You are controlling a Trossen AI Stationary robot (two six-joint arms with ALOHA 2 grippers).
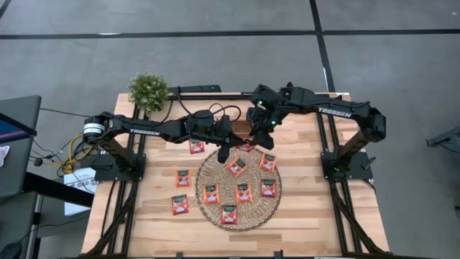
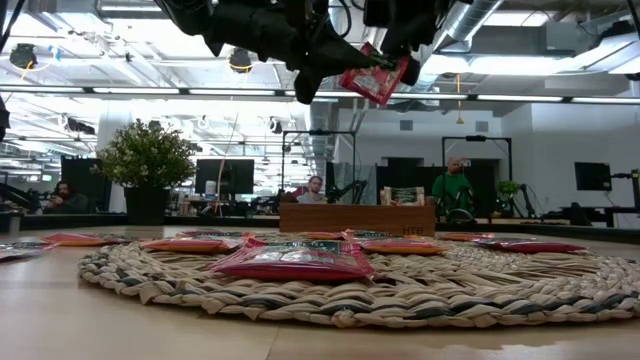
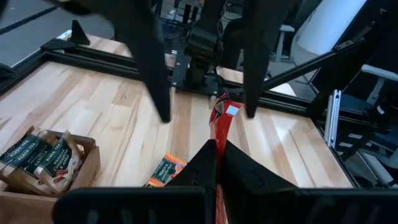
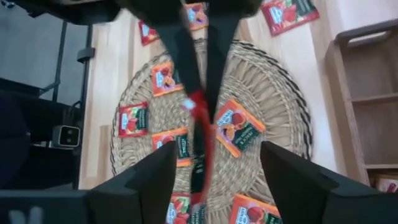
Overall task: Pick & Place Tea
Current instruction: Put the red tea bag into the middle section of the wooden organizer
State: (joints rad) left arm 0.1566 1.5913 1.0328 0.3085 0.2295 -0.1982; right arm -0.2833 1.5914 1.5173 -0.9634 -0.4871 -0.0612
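Nearest me, a sachet (image 2: 296, 262) lies on the mat (image 2: 420, 295). Left gripper (image 3: 217, 149) pinches another sachet (image 2: 375, 82) aloft; right gripper (image 4: 214, 171) spread wide around it.

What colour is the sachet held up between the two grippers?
Red: the sachet pinched by the left gripper, clearest in the low view.
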